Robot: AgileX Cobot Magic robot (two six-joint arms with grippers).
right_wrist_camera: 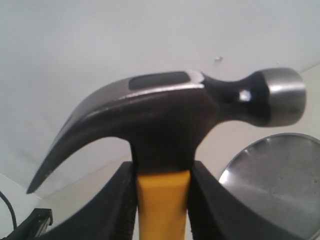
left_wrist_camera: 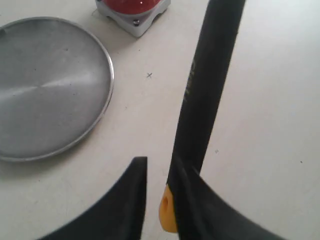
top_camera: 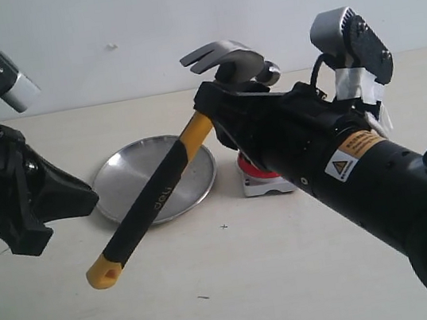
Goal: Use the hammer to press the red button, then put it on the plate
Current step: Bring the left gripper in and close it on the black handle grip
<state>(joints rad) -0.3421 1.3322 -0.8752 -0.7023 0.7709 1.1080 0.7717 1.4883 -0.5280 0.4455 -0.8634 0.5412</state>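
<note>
right tool [right_wrist_camera: 162, 202] clamped below hammer [right_wrist_camera: 165, 115] head, handle over plate [top_camera: 128, 181]

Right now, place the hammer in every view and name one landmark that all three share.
Exterior view: the hammer slants from its head at top centre down to its yellow end at lower left.
Left wrist view: only its black handle and yellow end show, running from the top edge to the bottom.
Right wrist view: its steel head fills the centre.
Shared landmark: the plate.

Pale table [top_camera: 240, 285] with plate [top_camera: 132, 180] and red button [top_camera: 264, 183] side by side
</note>
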